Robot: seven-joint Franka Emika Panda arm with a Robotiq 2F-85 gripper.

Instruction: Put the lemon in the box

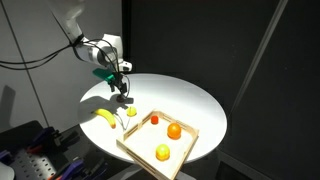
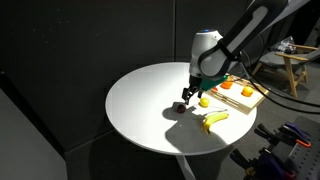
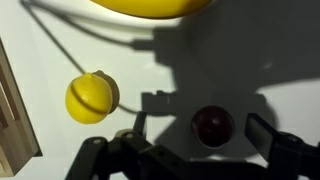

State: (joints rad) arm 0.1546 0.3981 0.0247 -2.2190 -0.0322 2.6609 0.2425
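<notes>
Gripper (image 3: 182, 140) wide open, empty, hovering near box (image 3: 12, 110), lemon (image 3: 90, 97) between it and box. Lemon outside box, just beside rim, untouched. We judge nothing done yet: grasp, lift, carry, release inside box all left.

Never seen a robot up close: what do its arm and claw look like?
The arm is white with rounded joints, a green patch near the wrist and a thin black cable running from it. The gripper is black with two fingers.
</notes>
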